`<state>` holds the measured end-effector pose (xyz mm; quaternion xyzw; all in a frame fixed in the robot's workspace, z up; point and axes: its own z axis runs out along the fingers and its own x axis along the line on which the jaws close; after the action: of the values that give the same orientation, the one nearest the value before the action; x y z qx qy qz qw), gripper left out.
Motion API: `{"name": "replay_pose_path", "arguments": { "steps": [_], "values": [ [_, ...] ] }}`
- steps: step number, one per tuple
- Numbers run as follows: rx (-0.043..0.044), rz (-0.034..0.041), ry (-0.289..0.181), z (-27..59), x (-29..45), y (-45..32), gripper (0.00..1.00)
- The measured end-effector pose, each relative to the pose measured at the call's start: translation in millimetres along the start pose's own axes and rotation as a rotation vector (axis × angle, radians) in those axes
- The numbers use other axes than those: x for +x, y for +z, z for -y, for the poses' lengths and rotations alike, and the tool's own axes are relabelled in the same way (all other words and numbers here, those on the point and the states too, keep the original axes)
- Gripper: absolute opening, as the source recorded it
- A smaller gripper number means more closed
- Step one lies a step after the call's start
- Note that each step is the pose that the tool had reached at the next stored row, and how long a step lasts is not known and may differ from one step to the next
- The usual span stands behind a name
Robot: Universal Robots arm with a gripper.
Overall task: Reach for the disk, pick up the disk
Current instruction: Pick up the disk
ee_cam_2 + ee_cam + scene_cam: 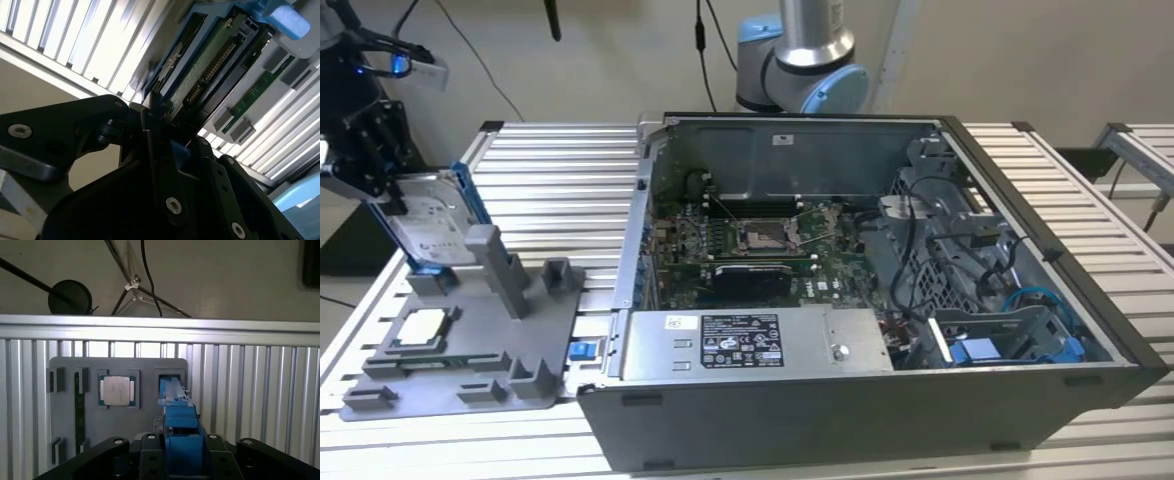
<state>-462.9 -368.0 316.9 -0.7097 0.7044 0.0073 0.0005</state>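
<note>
The tool [387, 195] is positioned at the exterior view's left, over the grey fixture plate [520, 345] on the slatted surface [560, 170]. Its jaws are closed on the disk [434, 225], gripping it by the upper edge of the blue frame. In the first wrist view the black fingers [150, 452] sit against both sides of that frame with no gap.

The disk stands upright, slightly tilted, with its labelled silver face towards the exterior camera. Its lower end is at the slot of the plate's raised holder [491, 262] (whether it has cleared the slot cannot be determined). In the second wrist view the disk's circuit board and connector face the camera.

The small square chip [420, 328] lies flat in its own recess on the same plate, apart from the disk.
</note>
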Motion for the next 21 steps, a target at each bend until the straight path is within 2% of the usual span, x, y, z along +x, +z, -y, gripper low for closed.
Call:
{"name": "replay_pose_path", "arguments": {
  "steps": [21],
  "values": [
    [-0.0001,-0.0001,-0.006,-0.3,-0.4,-33.7,0.00]
  ]
}}
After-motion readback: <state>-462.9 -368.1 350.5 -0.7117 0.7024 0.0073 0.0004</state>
